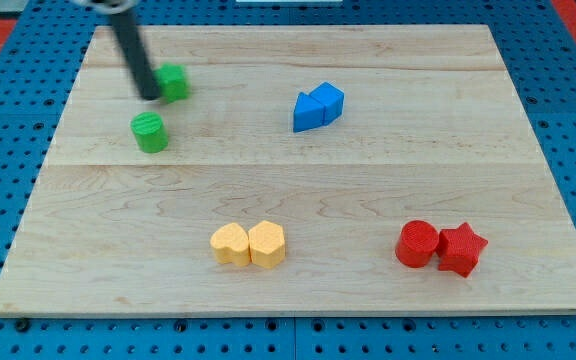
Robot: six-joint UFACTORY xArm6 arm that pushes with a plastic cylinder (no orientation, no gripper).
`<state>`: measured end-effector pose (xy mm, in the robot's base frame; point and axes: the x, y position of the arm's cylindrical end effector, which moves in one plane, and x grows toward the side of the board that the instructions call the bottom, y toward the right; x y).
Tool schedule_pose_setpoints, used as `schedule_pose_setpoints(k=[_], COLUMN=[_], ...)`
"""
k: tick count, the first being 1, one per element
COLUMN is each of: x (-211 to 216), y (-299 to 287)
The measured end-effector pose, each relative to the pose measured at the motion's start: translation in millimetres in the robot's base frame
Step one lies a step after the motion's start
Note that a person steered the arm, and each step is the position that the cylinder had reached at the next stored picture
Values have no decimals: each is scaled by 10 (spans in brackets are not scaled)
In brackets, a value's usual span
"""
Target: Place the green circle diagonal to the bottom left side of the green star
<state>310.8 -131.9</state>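
So in this shot my tip [151, 97] sat in the upper left of the frame, right against the left edge of the green star [174, 82], with the rod partly covering it. The green circle [150, 132] was just below my tip, near it but not touching as far as I could tell, and already a bit down and left of the star.

No jaws on this rig at all, just a plain rod, so nothing was open, shut or held. Anything here only got nudged.

The circle looked like a small, light, rigid puck on a smooth wooden board [288, 170], so my guess is it slides easily and could overshoot or spin off if hit off-centre. There's no grabbing it; I'd say push on its curved side wall, square through the middle.

Hard to read: the star was blurry and its left edge hidden by the rod, so its shape was barely clear. The rod's top was cut off at the frame edge. The two blue blocks [318, 107] upper middle looked wedge-like, but I couldn't tell exactly.
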Motion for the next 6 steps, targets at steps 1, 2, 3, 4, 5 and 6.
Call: schedule_pose_setpoints(k=[1,2,3,4,5,6], x=[-43,412,1084,1221,693,318], y=[140,-957,-1446,-657,234,724])
